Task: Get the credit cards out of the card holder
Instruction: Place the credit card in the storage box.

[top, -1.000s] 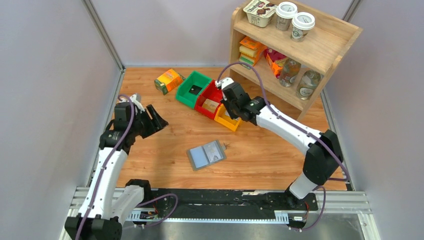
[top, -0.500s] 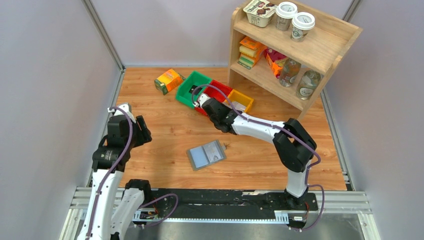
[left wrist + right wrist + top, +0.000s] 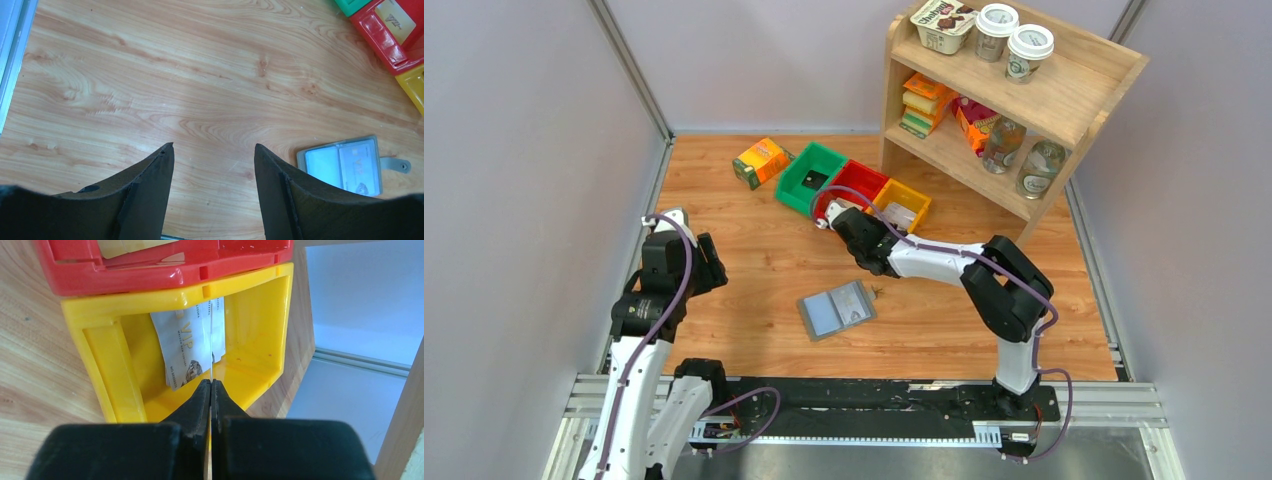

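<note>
Right wrist: white VIP card [image 3: 185,350] in yellow bin [image 3: 125,390]; right gripper [image 3: 211,382] pinching edge-on card [image 3: 211,340]; left gripper [image 3: 212,150] gaping.

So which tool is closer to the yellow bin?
Right. The right tool, shut on a credit card, is at the rim of the yellow bin; the left tool is far to its left, over the table.

Robotics lab cell. Plain grey partition walls [image 3: 514,150] box in wood-grain tabletop [image 3: 764,270]; silver aluminium mounting rail [image 3: 1124,400] at near edge; pale wooden shelf [image 3: 1069,90] holding groceries.
</note>
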You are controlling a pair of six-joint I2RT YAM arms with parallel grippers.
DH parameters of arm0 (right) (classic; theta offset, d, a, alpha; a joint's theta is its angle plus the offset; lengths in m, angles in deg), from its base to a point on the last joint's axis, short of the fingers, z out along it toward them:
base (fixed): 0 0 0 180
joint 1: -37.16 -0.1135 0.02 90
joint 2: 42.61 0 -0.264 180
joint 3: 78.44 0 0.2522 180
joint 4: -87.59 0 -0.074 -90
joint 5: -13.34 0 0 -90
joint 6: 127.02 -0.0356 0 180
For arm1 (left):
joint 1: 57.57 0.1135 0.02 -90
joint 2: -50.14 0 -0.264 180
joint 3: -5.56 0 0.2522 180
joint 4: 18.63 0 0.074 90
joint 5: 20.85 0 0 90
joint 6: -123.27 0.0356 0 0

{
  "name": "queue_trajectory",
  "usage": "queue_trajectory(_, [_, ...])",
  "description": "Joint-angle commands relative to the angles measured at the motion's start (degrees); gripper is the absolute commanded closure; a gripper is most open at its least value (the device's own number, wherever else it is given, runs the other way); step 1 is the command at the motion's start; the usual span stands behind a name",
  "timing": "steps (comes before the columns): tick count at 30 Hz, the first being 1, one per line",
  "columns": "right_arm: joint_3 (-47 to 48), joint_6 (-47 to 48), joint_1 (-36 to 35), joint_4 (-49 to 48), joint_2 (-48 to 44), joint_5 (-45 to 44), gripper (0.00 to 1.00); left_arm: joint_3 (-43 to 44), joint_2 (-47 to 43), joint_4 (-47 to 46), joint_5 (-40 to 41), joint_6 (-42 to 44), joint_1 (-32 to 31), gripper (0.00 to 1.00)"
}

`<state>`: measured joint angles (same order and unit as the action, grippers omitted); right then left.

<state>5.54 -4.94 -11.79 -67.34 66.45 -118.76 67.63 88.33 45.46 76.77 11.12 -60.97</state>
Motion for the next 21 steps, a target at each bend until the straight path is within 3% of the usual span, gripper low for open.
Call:
queue_trajectory(1, [-0.96, 2.46, -0.01, -3.31, -3.76, -0.08, 1.00, 0.20, -0.40, -1.63, 0.21, 1.06, -0.12, 0.32])
queue_trajectory(12, [-1.40, 6.51, 0.87, -10.69, 1.77, -1.22, 1.00, -0.50, -1.81, -2.16, 0.29, 1.06, -0.03, 0.32])
queue_trajectory(21, [-2.19, 6.77, 1.31, -10.08, 3.01, 0.62, 1.00, -1.12, -3.13, -2.95, 0.12, 1.06, 0.32, 0.32])
